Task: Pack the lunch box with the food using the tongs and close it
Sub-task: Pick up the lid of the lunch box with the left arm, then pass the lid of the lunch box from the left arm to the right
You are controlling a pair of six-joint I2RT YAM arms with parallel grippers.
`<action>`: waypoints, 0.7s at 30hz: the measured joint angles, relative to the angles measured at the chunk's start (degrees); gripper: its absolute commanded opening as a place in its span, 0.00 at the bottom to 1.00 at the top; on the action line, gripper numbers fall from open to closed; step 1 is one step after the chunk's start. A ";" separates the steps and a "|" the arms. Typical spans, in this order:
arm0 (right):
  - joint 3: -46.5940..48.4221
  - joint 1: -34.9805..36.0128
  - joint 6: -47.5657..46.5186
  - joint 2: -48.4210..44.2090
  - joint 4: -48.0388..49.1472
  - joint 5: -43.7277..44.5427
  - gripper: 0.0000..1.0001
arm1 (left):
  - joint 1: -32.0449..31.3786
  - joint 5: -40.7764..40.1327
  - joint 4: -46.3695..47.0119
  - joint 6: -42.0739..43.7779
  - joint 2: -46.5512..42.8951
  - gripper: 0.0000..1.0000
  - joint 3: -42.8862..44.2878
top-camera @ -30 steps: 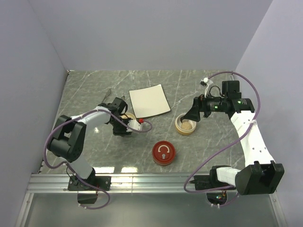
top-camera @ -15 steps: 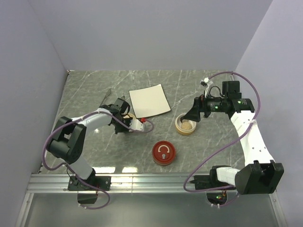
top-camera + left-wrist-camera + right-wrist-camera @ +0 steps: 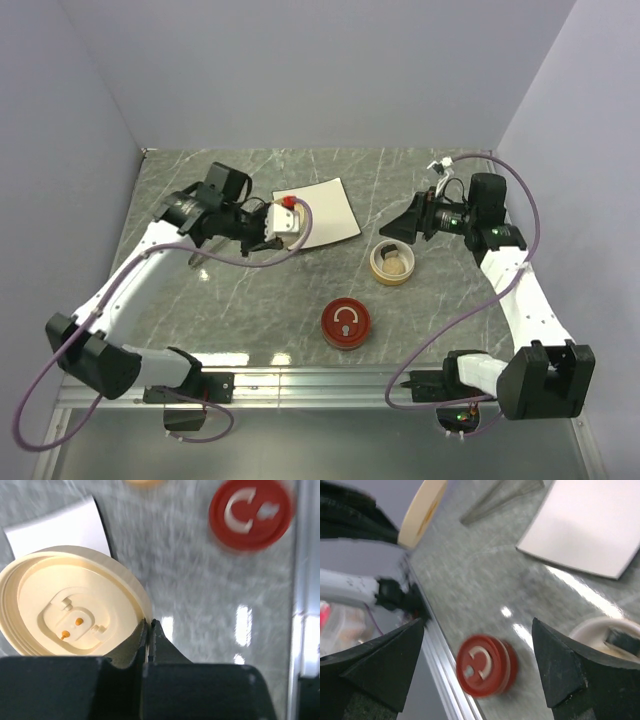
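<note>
**Entry: what has just changed**
- Left claw (image 3: 149, 625): a second ago it sat low at the tabletop (image 3: 240, 300) with its jaws partly apart. It is now raised by the plate's left edge and clamped shut on the rim of the cream lid (image 3: 75, 610).
- Right claw (image 3: 479, 625): it has drawn back a little from the lunch box. Its jaws are spread wide and hold nothing.
- Our reading: packing looks finished and closing has begun. The cream lid still has to cross to the box.

**Entry: containers**
- Lunch box (image 3: 392, 263): a round cream tub standing uncovered on the tabletop, right of the plate. It holds food (image 3: 396, 263). We see beige matter from above and one dark piece from the right wrist, and cannot count more.
- Red lid (image 3: 346, 323): flat on the tabletop nearer the arms, apart from the box.
- Plate (image 3: 316, 212): white, with nothing showing on it.
- Tongs (image 3: 500, 500): lying unheld left of the plate.
</note>
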 measured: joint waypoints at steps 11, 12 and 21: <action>-1.92 5.51 26.47 1.84 25.27 -0.24 0.91 | 0.66 16.98 15.39 -29.03 -8.94 0.00 3.85; -1.86 6.71 27.56 1.92 26.03 0.55 0.91 | 1.18 18.60 17.07 -32.09 -9.09 0.00 3.87; -3.23 12.68 29.46 -2.16 34.91 5.77 0.86 | 10.91 35.45 53.70 -78.07 -5.81 0.00 -0.07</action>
